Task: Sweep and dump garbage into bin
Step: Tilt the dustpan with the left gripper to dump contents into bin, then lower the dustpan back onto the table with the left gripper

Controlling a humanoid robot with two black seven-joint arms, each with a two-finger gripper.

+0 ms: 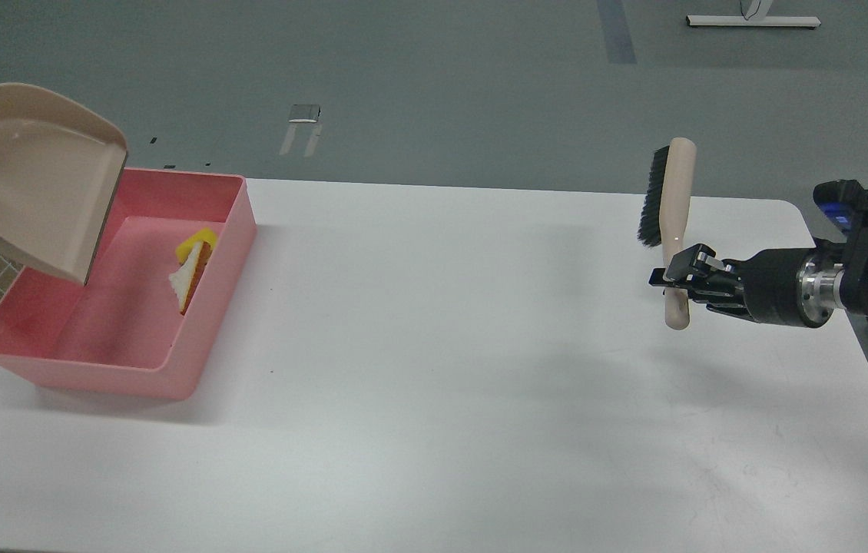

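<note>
The pink bin stands on the table's left side. The yellow sponge and the white bread slice lie inside it against its right wall; the sponge's green top does not show. The beige dustpan hangs tilted and empty above the bin's left part, its handle running off the left edge. My left gripper is out of view. My right gripper is shut on the handle of the beige brush, held upright above the table's right side, black bristles facing left.
The white table spreads between the bin and the brush. Its right edge runs under my right arm. Grey floor lies beyond the far edge, with a small metal plate on it.
</note>
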